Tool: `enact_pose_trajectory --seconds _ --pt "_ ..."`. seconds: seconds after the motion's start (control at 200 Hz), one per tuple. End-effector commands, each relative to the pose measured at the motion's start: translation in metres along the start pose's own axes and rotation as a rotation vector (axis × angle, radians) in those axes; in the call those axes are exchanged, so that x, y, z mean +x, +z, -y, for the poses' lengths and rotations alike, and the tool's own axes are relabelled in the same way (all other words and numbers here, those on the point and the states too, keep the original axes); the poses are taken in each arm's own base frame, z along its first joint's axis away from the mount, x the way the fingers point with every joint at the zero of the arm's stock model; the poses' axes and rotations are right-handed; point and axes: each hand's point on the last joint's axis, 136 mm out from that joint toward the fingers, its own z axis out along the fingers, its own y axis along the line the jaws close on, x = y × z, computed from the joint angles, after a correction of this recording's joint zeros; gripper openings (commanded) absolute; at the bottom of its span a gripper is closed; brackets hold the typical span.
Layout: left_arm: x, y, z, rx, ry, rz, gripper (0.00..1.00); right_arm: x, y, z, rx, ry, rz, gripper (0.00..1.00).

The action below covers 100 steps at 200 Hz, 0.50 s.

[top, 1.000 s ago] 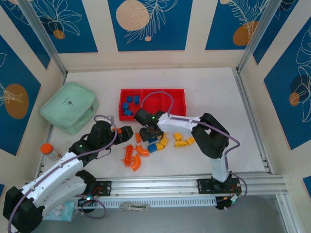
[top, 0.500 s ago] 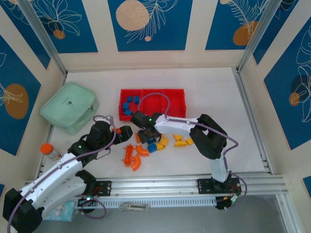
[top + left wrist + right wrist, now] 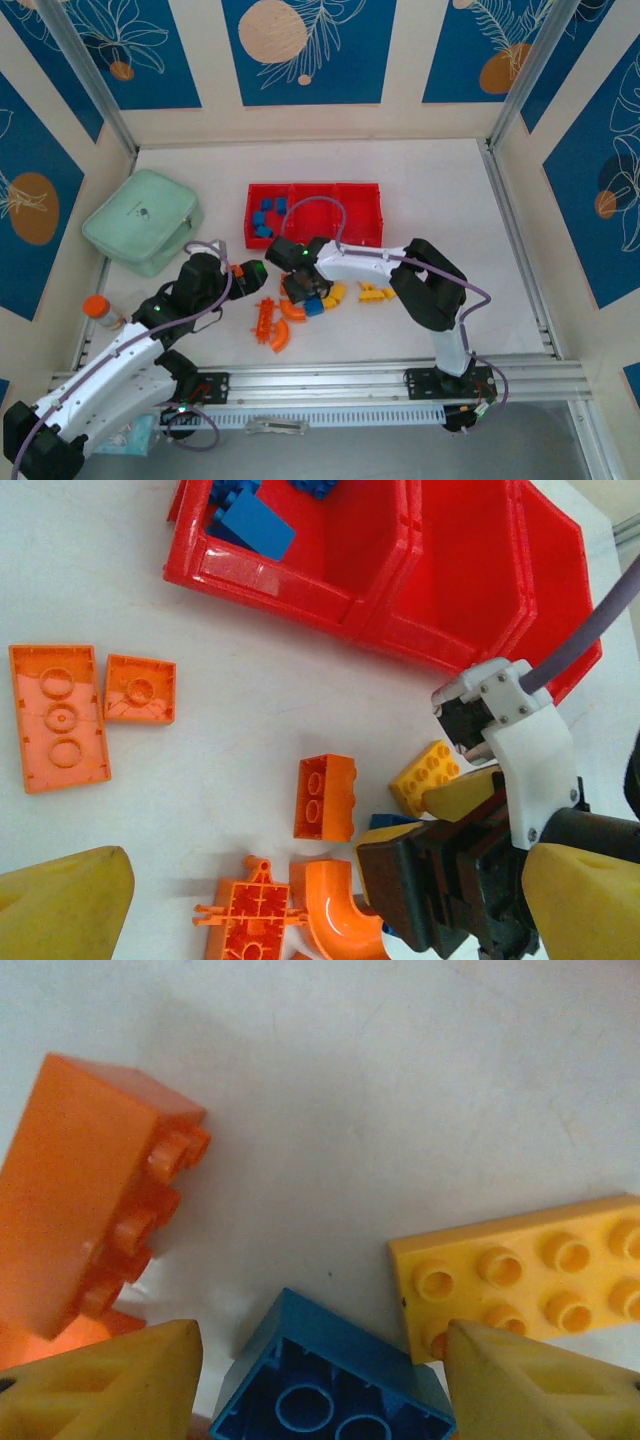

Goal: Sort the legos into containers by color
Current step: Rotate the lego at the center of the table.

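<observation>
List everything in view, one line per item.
red tray: one, red, three compartments, rear centre of table
blue legos: about five, blue, tray's left compartment
blue bricks: two, blue, on table by the yellow ones
orange legos: several, orange, loose on table in front of tray
yellow legos: a few, yellow, table, right of the orange ones
case: one, mint green, left of tray
bottle: one, orange cap, table's left edge
left end effector: one, yellow fingers, open, beside orange legos
right end effector: one, yellow fingers, open, straddling blue brick
</observation>
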Motion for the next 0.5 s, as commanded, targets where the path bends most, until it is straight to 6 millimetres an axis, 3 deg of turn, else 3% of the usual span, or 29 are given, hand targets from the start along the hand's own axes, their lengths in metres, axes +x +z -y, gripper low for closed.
enact_pose_trajectory --seconds 0.0,0.31,0.495 --pt "0.003 -0.002 -0.006 -0.025 -0.001 0.000 0.99 0.009 -0.015 0.006 0.025 0.035 -0.019 0.67" --pt "0.001 -0.004 -0.008 -0.031 -0.002 0.013 0.99 0.016 -0.021 0.013 0.049 0.127 -0.051 0.75" --pt "0.002 -0.005 -0.010 -0.039 0.000 0.014 0.99 0.019 -0.010 0.000 0.018 0.120 -0.086 0.70"
